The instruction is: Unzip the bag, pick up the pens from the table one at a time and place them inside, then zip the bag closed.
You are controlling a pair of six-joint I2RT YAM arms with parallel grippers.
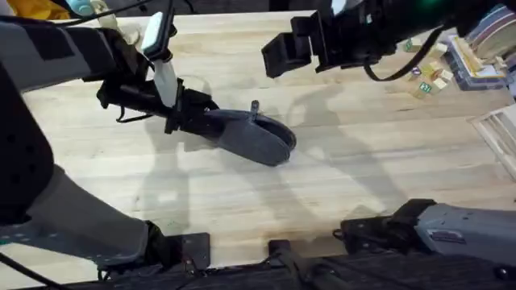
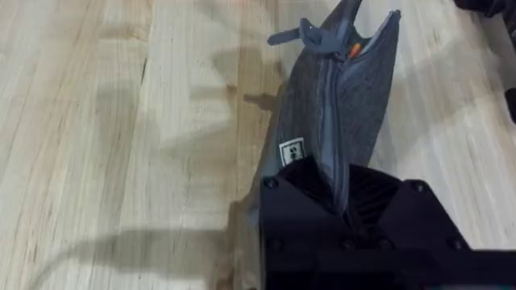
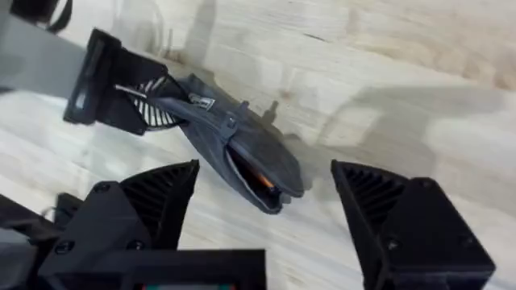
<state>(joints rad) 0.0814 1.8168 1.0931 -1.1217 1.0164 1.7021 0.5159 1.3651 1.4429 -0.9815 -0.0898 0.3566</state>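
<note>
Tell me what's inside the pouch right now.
Through the open zip of the grey pouch, something orange shows, likely a pen. The fabric hides the rest, so no count is possible.

Table: light butcher-block top, long pale planks. Bag lies on it left of centre, grey, oblong, one end held in the left gripper. Zip part open at the far end, something orange visible inside. Small coloured blocks sit at the far right edge, beside a tray of bits.

Small coloured blocks and stacked clutter lie at the far right edge.
</note>
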